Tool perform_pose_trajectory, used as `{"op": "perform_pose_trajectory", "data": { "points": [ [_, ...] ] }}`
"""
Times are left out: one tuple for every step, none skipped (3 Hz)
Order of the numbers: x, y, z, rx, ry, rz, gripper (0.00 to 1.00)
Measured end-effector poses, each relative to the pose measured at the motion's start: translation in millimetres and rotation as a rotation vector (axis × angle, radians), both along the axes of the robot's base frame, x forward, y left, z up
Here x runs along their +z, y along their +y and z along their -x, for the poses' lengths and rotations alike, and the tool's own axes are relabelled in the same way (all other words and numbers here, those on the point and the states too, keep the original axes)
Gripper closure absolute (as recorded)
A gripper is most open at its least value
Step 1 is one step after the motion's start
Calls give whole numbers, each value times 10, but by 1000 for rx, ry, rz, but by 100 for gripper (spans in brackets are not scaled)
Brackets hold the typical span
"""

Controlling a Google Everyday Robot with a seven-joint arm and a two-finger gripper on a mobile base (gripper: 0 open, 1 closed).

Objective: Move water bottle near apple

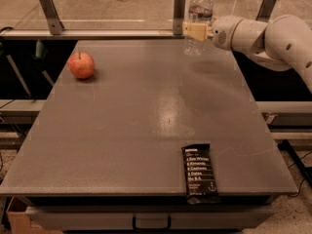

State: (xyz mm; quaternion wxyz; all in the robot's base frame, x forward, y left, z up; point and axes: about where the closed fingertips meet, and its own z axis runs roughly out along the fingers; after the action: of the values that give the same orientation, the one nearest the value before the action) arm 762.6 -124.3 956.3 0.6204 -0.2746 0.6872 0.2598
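Note:
The water bottle (200,9) is clear and ribbed, with a white cap, and stands upright at the table's far edge, right of centre. My gripper (196,31) reaches in from the right and is shut on the bottle's middle, holding it slightly above the table top. The apple (81,65), red-orange with a short stem, sits on the table at the far left, well apart from the bottle.
A dark snack bar (199,172) lies near the grey table's (146,116) front edge, right of centre. Metal posts (48,9) (179,6) (269,3) and a rail stand along the table's far side. My arm (273,35) spans the far right corner.

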Motion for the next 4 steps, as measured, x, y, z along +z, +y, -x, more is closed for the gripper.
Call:
{"op": "perform_pose_trajectory", "data": {
  "points": [
    [28,-22,18,-1,-4,-3,100],
    [28,-21,18,0,-4,-3,100],
    [25,591,149,123,2,-41,100],
    [106,1279,369,251,7,-77,100]
  ]
}}
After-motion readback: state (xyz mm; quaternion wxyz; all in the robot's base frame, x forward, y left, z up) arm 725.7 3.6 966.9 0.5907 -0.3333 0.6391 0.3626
